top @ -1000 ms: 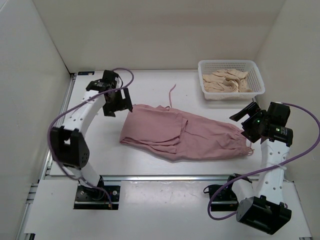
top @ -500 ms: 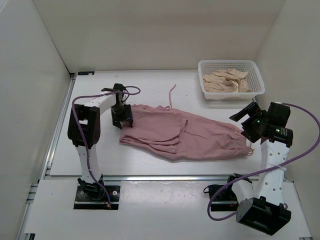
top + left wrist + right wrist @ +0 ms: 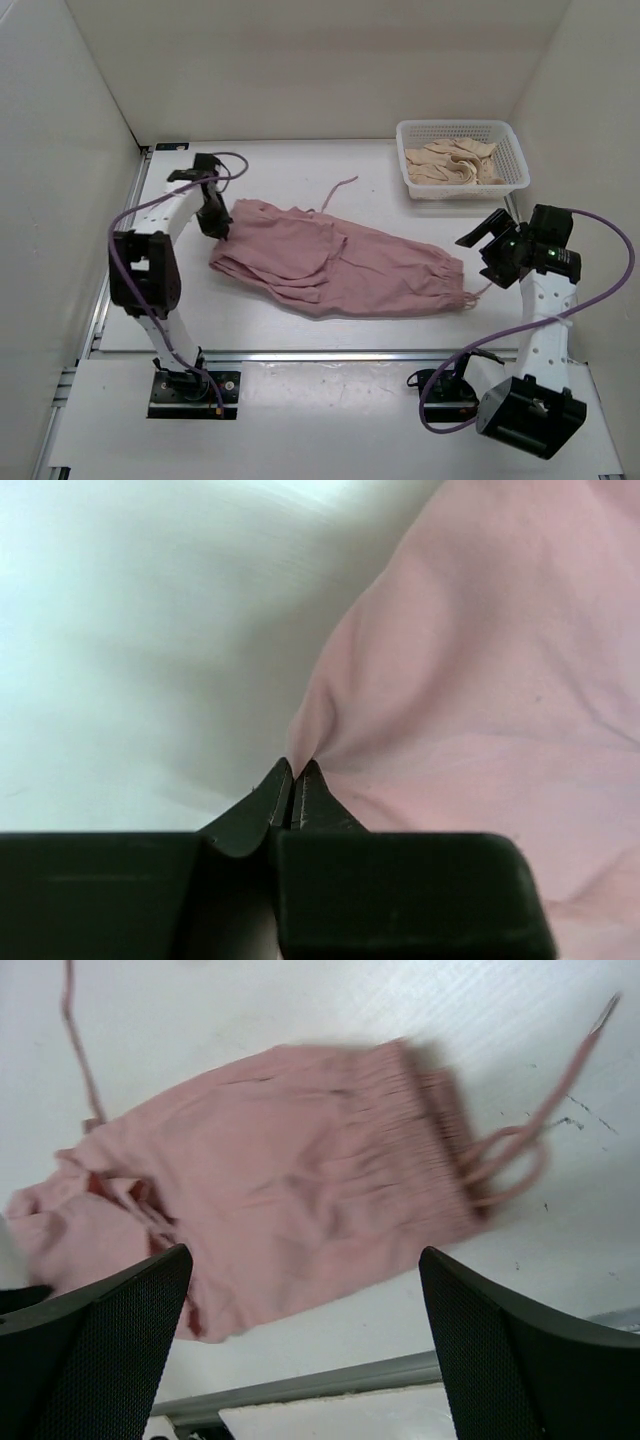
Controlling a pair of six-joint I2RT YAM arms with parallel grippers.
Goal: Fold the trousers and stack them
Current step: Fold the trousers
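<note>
The dusty-pink trousers (image 3: 335, 262) lie folded lengthwise across the middle of the table, gathered waist and drawstring toward the right (image 3: 420, 1150). My left gripper (image 3: 218, 224) is at the middle of their left edge, shut on a pinch of the pink cloth (image 3: 330, 715), which rises in a small peak from its tips (image 3: 295, 770). My right gripper (image 3: 480, 240) hovers open above the waist end, its two fingers (image 3: 100, 1310) wide apart with nothing between them.
A white basket (image 3: 512, 150) holding beige garments (image 3: 455, 162) stands at the back right. White walls close in the table on three sides. A metal rail (image 3: 330, 353) runs along the table's near edge.
My left gripper came down onto the middle of the trousers' left edge, shut on it and dragged the whole garment leftward. The right arm barely moved.
</note>
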